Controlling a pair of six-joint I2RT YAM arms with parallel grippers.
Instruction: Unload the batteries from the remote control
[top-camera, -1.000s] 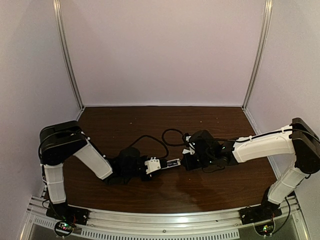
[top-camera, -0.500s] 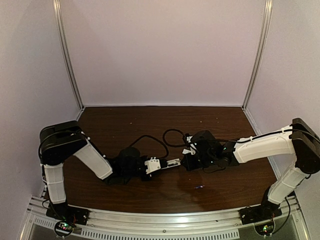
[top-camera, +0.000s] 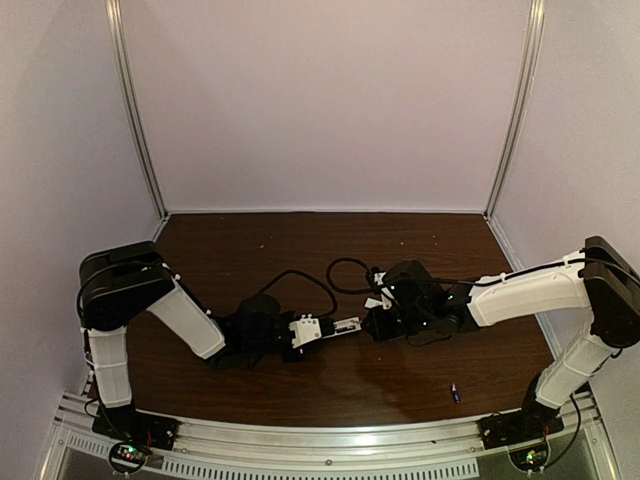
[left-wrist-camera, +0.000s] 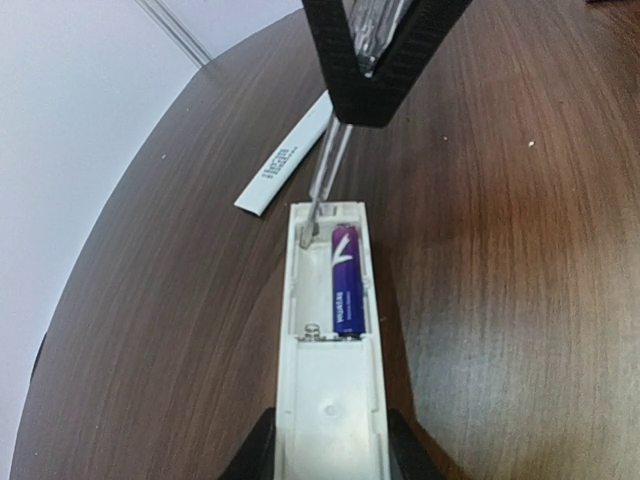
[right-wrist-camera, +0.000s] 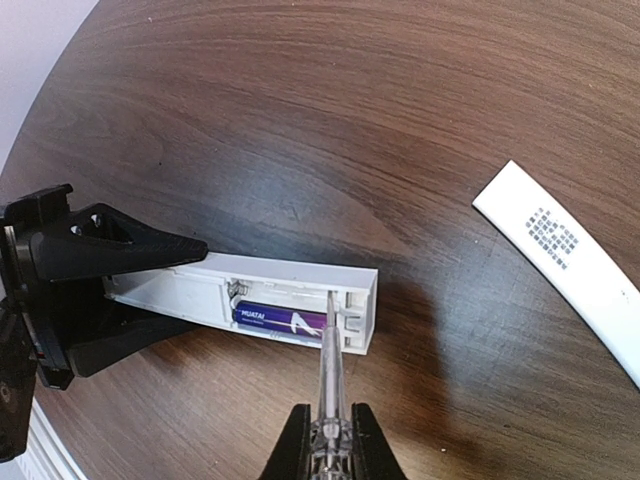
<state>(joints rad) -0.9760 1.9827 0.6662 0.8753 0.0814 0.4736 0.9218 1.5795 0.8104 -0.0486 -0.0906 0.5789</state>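
Note:
My left gripper (top-camera: 303, 331) (left-wrist-camera: 330, 455) is shut on the white remote control (left-wrist-camera: 330, 370), which lies flat with its battery bay open. One purple battery (left-wrist-camera: 346, 285) (right-wrist-camera: 285, 320) sits in the right slot; the left slot is empty, its spring bare. My right gripper (top-camera: 376, 322) (right-wrist-camera: 328, 447) is shut on a clear-handled screwdriver (right-wrist-camera: 328, 370), whose tip is in the far end of the empty slot. A second purple battery (top-camera: 455, 392) lies loose on the table at the front right. The remote also shows in the top view (top-camera: 343, 325).
The remote's white back cover (right-wrist-camera: 570, 255) (left-wrist-camera: 283, 160) lies flat on the wood beyond the remote's far end. A black cable (top-camera: 335, 275) loops behind the grippers. Metal rails run along the table's near edge (top-camera: 320, 445).
A purple battery has come out of the remote and rolled to the right across the front of the table. Both grippers have barely moved.

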